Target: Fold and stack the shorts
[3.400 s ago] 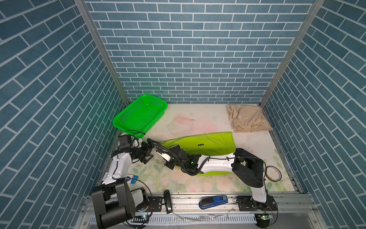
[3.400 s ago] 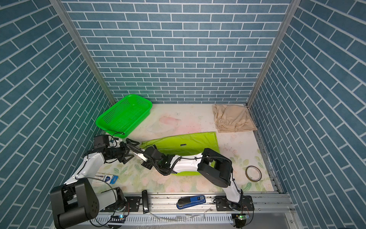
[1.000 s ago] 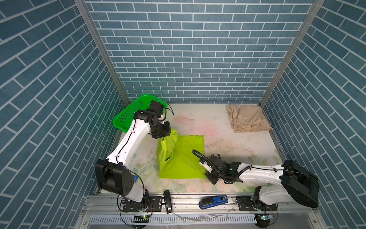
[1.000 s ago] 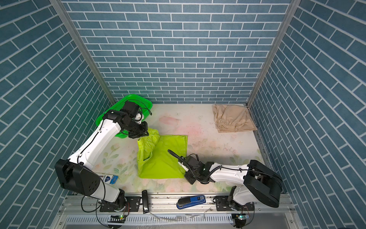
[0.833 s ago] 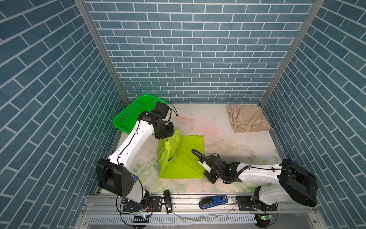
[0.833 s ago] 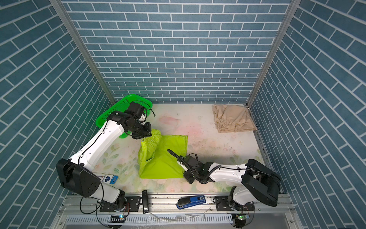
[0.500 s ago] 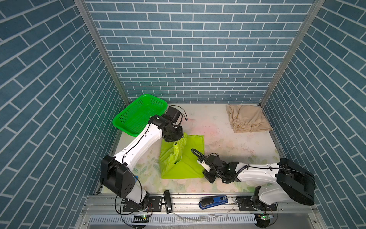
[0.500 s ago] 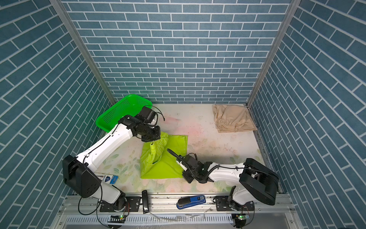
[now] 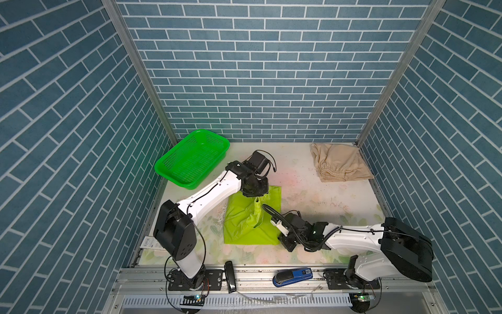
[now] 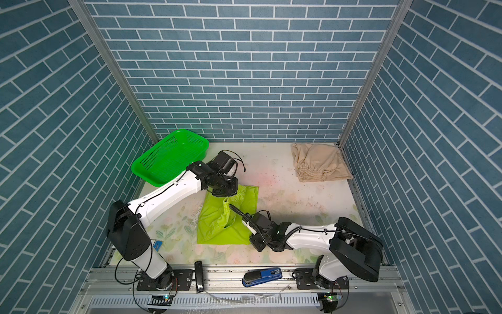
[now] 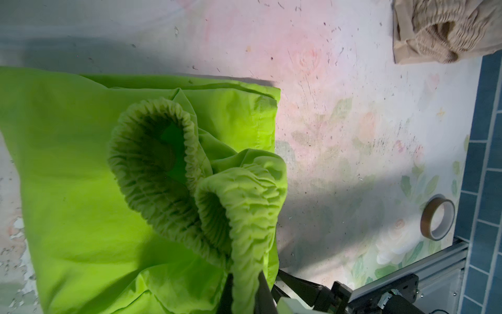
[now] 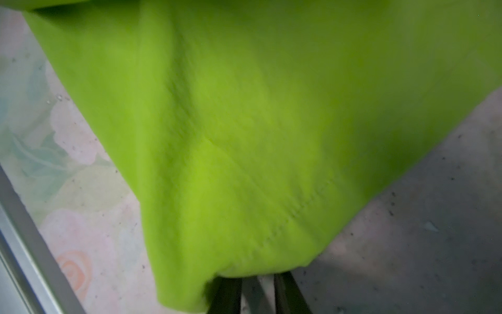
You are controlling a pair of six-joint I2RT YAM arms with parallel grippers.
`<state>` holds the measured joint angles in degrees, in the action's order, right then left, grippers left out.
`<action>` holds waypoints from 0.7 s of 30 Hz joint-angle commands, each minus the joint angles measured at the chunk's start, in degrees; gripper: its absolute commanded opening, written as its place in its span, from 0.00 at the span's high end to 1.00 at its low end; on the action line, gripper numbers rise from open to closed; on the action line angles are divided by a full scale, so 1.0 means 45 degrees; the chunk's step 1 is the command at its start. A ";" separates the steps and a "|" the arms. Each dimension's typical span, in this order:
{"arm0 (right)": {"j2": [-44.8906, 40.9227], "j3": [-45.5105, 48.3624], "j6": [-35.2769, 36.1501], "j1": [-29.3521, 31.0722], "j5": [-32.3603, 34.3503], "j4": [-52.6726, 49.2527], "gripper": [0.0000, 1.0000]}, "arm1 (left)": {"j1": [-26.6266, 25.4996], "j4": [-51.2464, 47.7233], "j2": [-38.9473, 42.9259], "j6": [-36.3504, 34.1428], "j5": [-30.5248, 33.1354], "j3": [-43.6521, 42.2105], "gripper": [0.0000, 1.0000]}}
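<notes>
Left gripper: pinching the ruffled waistband of the lime shorts, raised above their far half.
Right gripper: at the near right hem corner; I cannot tell whether it holds it.
Axis: I read the lime cloth as lying far-to-near on the table.
Beige shorts: far right corner, well apart; right arm nearer.
Views: the left wrist view shows the pinch best.

Lime-green shorts centre frame, beige shorts upper right, bright green perforated basket upper left; the pale worktop bears what looks like faded floral print.
</notes>
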<state>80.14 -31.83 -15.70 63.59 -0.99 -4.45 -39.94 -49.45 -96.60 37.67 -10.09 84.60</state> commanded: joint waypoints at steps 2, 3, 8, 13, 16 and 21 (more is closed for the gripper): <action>-0.1735 -0.0198 -0.0828 -0.0058 0.0515 -0.2033 0.59 | -0.0843 0.0227 -0.0384 -0.0525 -0.0033 -0.0246 0.76; -0.2222 -0.0266 -0.0930 -0.0098 0.0596 -0.2361 0.56 | -0.0902 0.0227 -0.0456 -0.0587 -0.0032 -0.0273 0.61; -0.5001 -0.0767 -0.1372 -0.0338 0.0845 -0.4405 0.50 | -0.0955 -0.0280 -0.0535 -0.1143 0.0286 0.0346 0.00; -0.6174 -0.1821 -0.1287 -0.0350 0.0742 -0.6033 0.51 | -0.0718 -0.2195 -0.0528 -0.1850 0.1276 0.2245 0.00; -0.5407 -0.2538 -0.1062 -0.0344 0.0302 -0.5938 0.53 | -0.0201 -0.3200 -0.0045 -0.2099 0.2097 0.2544 0.00; -0.3252 -0.2907 -0.1561 -0.0338 -0.0276 -0.4741 0.54 | 0.1211 -0.1641 0.2354 -0.2017 0.1735 -0.0895 0.00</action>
<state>61.43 -44.64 -19.92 62.19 -0.64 -26.04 -37.30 -56.42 -90.59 29.54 -3.18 87.31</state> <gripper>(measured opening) 0.464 0.997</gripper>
